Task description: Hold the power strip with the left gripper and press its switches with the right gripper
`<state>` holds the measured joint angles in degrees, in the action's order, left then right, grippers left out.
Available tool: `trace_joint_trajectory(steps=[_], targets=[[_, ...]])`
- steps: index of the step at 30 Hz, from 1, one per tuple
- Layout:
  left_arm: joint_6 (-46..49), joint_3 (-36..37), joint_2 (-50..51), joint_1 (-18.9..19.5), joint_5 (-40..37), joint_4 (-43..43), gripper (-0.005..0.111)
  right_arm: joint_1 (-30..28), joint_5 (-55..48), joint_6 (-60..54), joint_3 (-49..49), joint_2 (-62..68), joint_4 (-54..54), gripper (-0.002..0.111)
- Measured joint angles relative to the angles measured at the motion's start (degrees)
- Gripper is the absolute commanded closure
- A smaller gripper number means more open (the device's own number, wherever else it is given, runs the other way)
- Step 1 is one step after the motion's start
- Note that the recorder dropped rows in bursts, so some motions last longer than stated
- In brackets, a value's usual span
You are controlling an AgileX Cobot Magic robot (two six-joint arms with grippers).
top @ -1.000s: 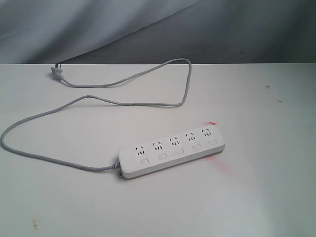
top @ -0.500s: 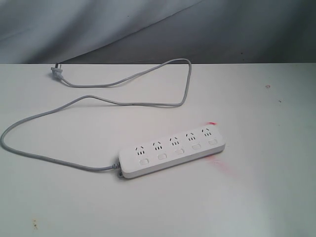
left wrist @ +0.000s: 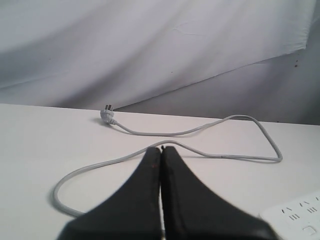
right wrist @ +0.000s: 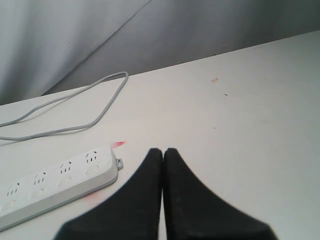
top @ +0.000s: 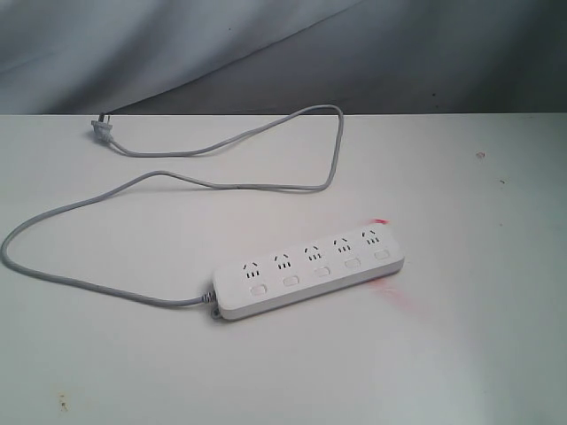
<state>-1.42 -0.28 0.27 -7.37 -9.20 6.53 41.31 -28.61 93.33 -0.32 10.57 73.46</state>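
Where it lies, the power strip (top: pixel 306 283) is white (five switches (top: pixel 321 272)).

The power strip (top: pixel 310 273) lies on the table (top: pixel 478 354), cord (top: pixel 266 187) looping behind.

No change showing in exterior view. Long white plastic power strip (top: pixel 310 270) with five outlets not shifting. Thin grey cord (top: pixel 266 188) and its plug (top: pixel 102 131) not moving either. Wrist views lacking earlier pictures, so no comparison being possible there.
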Motion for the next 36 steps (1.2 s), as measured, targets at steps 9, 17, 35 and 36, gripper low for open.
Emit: trace_joint_trajectory(steps=[9,17,35,36], targets=[[0.1,0.0,0.0,0.0,0.0,0.0,0.107,0.0,0.0,0.0,0.0,0.0,0.0,0.108],[0.1,0.0,0.0,0.0,0.0,0.0,0.107,0.0,0.0,0.0,0.0,0.0,0.0,0.108],[0.1,0.0,0.0,0.0,0.0,0.0,0.107,-12.7,0.1,-2.9,0.0,-2.4,1.3,0.108],[0.1,0.0,0.0,0.0,0.0,0.0,0.107,-14.5,0.4,-4.8,0.0,-3.7,1.3,0.108]])
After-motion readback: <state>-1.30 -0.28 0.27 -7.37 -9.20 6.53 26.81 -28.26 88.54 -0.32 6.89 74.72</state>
